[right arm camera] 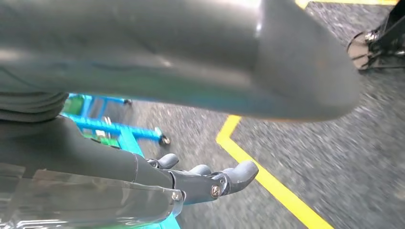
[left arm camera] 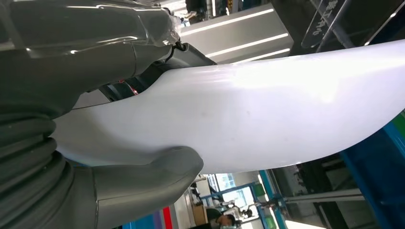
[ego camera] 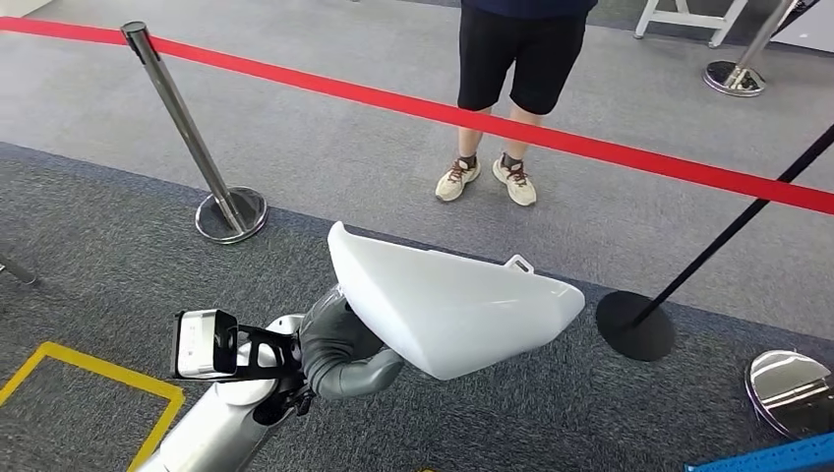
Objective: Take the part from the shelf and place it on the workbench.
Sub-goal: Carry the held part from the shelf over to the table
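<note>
you are looking down at grey carpet (ego camera: 118,256) with a yellow floor line (ego camera: 89,369) marking a zone at the lower left, and a red barrier tape (ego camera: 610,147) is running across the scene between a chrome post (ego camera: 187,133) and a black post (ego camera: 708,251), presumably keeping the person (ego camera: 511,88) who is standing just beyond it out of the robot's path. no shelf or workbench is appearing ahead, so you are most likely in the carrying stretch, with the placing not yet done. the white part (ego camera: 452,300), a long curved shell, is riding in the air in front of the body, well above the carpet, its broad end by the wrist and its tapered end reaching to the right. the left hand (ego camera: 339,344) is gripping it at the broad end: in the left wrist view the thick thumb (left arm camera: 148,179) is pressing one face of the part (left arm camera: 267,109) while the darker fingers (left arm camera: 143,83) are closing on the opposite face, so the shell is being clamped by its edge, probably because it is too wide to wrap. the right hand (right arm camera: 205,183) is hanging over the carpet near a yellow line (right arm camera: 267,183), holding nothing, its fingers only loosely bent and apart.
</note>
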{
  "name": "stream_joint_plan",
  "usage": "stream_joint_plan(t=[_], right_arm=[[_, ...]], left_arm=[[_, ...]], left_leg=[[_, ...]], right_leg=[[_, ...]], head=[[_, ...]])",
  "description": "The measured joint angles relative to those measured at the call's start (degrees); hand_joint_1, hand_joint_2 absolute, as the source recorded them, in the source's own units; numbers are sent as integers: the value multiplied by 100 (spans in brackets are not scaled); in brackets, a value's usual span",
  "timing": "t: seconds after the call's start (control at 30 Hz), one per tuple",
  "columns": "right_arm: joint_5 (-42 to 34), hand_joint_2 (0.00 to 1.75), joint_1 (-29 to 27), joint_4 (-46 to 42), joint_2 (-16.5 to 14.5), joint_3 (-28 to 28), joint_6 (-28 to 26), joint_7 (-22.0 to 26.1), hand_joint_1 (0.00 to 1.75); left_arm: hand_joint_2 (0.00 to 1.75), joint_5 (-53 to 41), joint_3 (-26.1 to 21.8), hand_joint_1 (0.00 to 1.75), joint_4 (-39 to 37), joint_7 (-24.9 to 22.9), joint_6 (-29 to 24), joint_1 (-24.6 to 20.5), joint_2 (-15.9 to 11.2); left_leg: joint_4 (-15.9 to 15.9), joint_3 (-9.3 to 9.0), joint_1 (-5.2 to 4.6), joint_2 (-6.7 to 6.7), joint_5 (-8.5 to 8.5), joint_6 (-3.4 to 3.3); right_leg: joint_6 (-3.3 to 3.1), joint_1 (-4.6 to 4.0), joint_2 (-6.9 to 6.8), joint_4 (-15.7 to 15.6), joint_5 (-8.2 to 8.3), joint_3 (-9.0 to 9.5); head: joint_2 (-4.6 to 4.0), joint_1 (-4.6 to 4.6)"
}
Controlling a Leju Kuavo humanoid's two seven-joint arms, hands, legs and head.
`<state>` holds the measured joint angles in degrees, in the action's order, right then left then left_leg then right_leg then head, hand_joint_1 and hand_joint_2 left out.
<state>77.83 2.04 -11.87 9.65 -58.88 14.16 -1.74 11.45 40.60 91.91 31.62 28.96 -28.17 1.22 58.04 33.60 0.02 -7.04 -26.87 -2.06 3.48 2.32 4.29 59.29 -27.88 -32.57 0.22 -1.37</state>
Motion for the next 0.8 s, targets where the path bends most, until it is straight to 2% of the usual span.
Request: stream_joint_plan(t=[0.03, 0.1, 0.13, 0.17, 0.23, 0.27, 0.3, 0.33, 0.37, 0.4, 0.43, 0.47, 0.5, 0.53, 0.57, 0.6, 0.63, 0.67, 0.7, 0.73, 0.77, 0.8], right_arm=[[2, 0, 3, 0, 0, -1, 1, 2, 0], [10, 0, 17, -1, 1, -1, 1, 6, 0], [16, 0, 28, -2, 3, -1, -1, 11, 0], [21, 0, 33, -3, 2, -1, -1, 20, 0], [29, 0, 21, -4, -1, -4, -3, 39, 0], [30, 0, 5, -4, -4, -9, -3, 44, 0], [25, 0, -7, -3, -6, -16, -4, 48, 0], [16, 0, -10, -3, -9, -26, -4, 48, 0], [7, 0, -6, -3, -14, -36, -4, 49, 0], [-1, 0, 5, -3, -21, -44, -4, 49, 0], [-5, 0, 17, -3, -30, -49, -4, 49, 0], [-8, 0, 23, -3, -38, -52, -3, 49, 0], [-8, 0, 25, -3, -45, -54, -2, 51, 0], [-7, 0, 26, -3, -51, -56, -1, 59, 0], [-4, 0, 28, -3, -60, -58, -1, 74, 0], [-1, 0, 35, -3, -67, -59, -6, 100, 0], [7, 0, 46, -3, -77, -59, -15, 130, 0], [14, 0, 55, -3, -86, -59, -27, 158, 0], [21, 0, 58, -3, -91, -59, -44, 183, 0], [29, 0, 52, -2, -92, -59, -58, 197, 0], [34, 0, 37, -2, -89, -60, -72, 204, 0], [41, 0, 20, -2, -83, -61, -87, 210, 0]], left_arm=[[175, 2, 3, 175, -4, -2, 0, -1, 3], [175, 4, 3, 175, -8, -6, 0, 3, 2], [175, 5, -1, 175, -9, -7, 1, 2, -1], [175, 6, -3, 175, -9, -8, 3, -2, -2], [175, 10, -2, 175, -21, -9, 22, -9, 9], [175, 16, 2, 175, -42, -10, 34, -6, 15], [175, 25, 3, 175, -69, -11, 44, 3, 20], [175, 35, 2, 175, -99, -13, 49, 11, 21], [175, 44, 1, 175, -122, -14, 50, 18, 24], [175, 51, -1, 175, -137, -14, 50, 20, 27], [175, 54, -2, 175, -143, -14, 50, 14, 34], [175, 56, -3, 175, -146, -15, 50, 2, 43], [175, 58, -4, 175, -147, -15, 51, -10, 56], [175, 61, -6, 175, -149, -16, 52, -19, 69], [175, 62, -8, 175, -151, -17, 54, -25, 78], [175, 63, -10, 175, -151, -18, 56, -25, 88], [175, 61, -13, 175, -152, -21, 58, -26, 94], [175, 57, -13, 175, -154, -26, 59, -34, 103], [175, 47, -13, 175, -156, -31, 59, -43, 117], [175, 31, -9, 175, -162, -37, 56, -48, 131], [175, 16, -6, 175, -172, -44, 54, -48, 142], [175, 1, -2, 175, -182, -52, 51, -37, 146]], left_leg=[[10, 28, 5, -71, 4, 38], [-1, 78, 25, -171, 25, 106], [33, 110, 21, -73, 1, 130], [157, 181, 12, 105, -79, 151], [738, 470, -5, 527, -390, 175], [1136, 669, 0, 618, -562, 183], [1467, 836, 4, 646, -672, 184], [1632, 921, 5, 652, -689, 179], [1577, 890, 3, 661, -602, 169], [1302, 742, -3, 698, -436, 150], [892, 513, -23, 819, -250, 117], [490, 291, -65, 1006, -135, 84], [201, 132, -101, 1154, -73, 53], [40, 50, -135, 1252, -67, 28], [-3, 39, -158, 1243, -93, 15], [-13, 29, -150, 1141, -81, -5], [-32, 7, -135, 1056, -65, -26], [-50, -19, -111, 975, -45, -55], [-67, -45, -84, 895, -24, -82], [-71, -50, -64, 815, -11, -99], [-69, -46, -55, 725, -6, -110], [-68, -44, -52, 630, -4, -113]], right_leg=[[-20, -2, 52, -85, -12, 45], [-93, -26, -72, -98, -6, 62], [-135, -30, -144, -101, 1, 71], [-176, -35, -222, -107, 8, 71], [-239, -59, -388, -113, 6, 70], [-257, -75, -481, -113, 0, 68], [-266, -88, -575, -112, -6, 66], [-272, -96, -667, -111, -11, 66], [-275, -102, -753, -111, -15, 70], [-275, -106, -830, -111, -21, 80], [-269, -111, -898, -111, -30, 97], [-251, -126, -962, -107, -46, 114], [-229, -136, -1020, -106, -62, 131], [-202, -146, -1087, -108, -80, 152], [-174, -152, -1162, -117, -96, 176], [-147, -148, -1242, -132, -112, 209], [-113, -140, -1228, -120, -142, 236], [-83, -131, -1108, -39, -212, 227], [-56, -122, -921, 165, -339, 151], [-37, -113, -697, 503, -512, -3], [-27, -110, -549, 924, -698, -211], [-21, -110, -481, 1314, -832, -421]], head=[[0, 1], [0, 1], [0, -7], [0, -25], [0, -61], [0, -73], [0, -72], [0, -74], [0, -74], [0, -74], [0, -75], [0, -74], [0, -72], [0, -72], [0, -69], [0, -71], [0, -69], [0, -62], [0, -51], [0, -37], [0, -27], [-1, -20]])
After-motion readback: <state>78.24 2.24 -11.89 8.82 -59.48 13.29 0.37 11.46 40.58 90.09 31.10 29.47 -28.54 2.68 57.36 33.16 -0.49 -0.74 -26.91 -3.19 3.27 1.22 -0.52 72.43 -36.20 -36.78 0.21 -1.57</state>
